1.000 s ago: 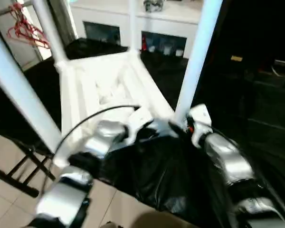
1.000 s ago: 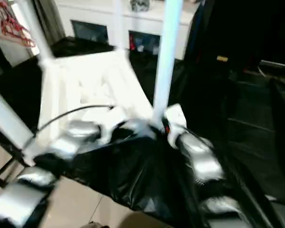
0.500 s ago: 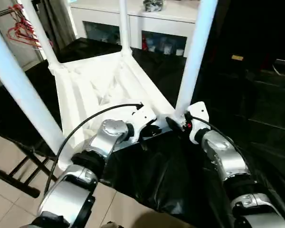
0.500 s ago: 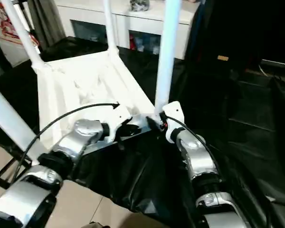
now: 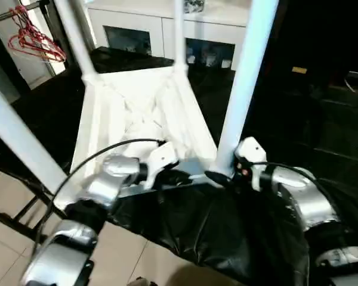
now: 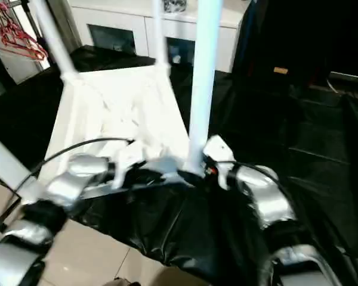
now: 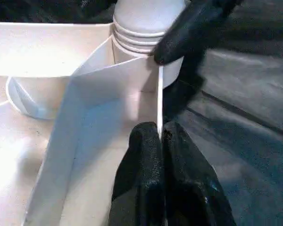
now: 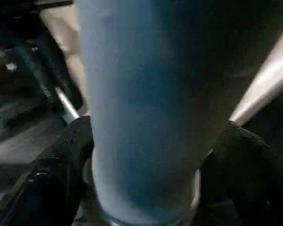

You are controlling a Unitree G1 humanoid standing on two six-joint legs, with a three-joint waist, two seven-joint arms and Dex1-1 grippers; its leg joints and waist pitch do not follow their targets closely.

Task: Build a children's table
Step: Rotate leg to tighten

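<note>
The children's table (image 5: 137,113) is seen lying upside down on a black-draped surface (image 5: 227,232), its four legs pointing upward. Its thin near rim (image 7: 159,101) is pinched between the closed fingers of the left gripper (image 7: 161,136). At the near right corner, the base of one leg (image 5: 241,89) is straddled by the widely spread fingers (image 8: 61,174) of the right gripper (image 5: 218,177); whether they press on it cannot be told.

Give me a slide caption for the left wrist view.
Left gripper pinching the upturned table top's rim beside a socketed leg.

Upright table legs (image 5: 246,77) cut off by the top edge, cabinet (image 5: 167,30) contents behind glass too blurred to identify, one right claw (image 5: 218,177) fingertip hidden behind near leg.
</note>
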